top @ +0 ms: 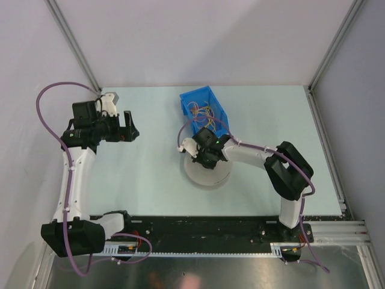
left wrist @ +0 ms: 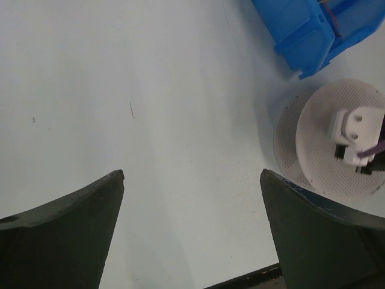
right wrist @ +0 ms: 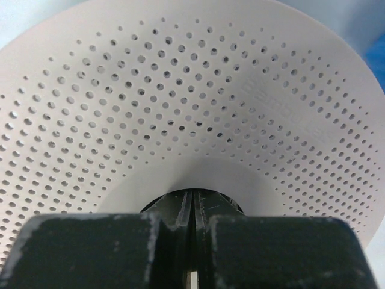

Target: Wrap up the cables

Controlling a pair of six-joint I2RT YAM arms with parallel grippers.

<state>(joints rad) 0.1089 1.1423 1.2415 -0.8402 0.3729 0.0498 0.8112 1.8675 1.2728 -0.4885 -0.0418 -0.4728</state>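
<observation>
Pressed-together fingers (right wrist: pixel 90 253) of the right gripper (right wrist: pixel 192 203) are filling the foreground, pinching nothing visible, tips sitting over the middle of a perforated disc (right wrist: pixel 180 90); whether they are touching it is unclear. Beyond that gripper the cables (top: pixel 203 112) are lying tangled in a bin (top: pixel 186 101). They are looking light, limp and snag-prone, so pinching one strand near a free end seems best. The left gripper (left wrist: pixel 192 174) is hanging wide open, empty, the bin well to its right.

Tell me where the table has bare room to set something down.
Bare table between the left gripper and the perforated disc; also right of the blue bin toward the table's right edge. Crowded at centre: bin, disc and right gripper together.
</observation>
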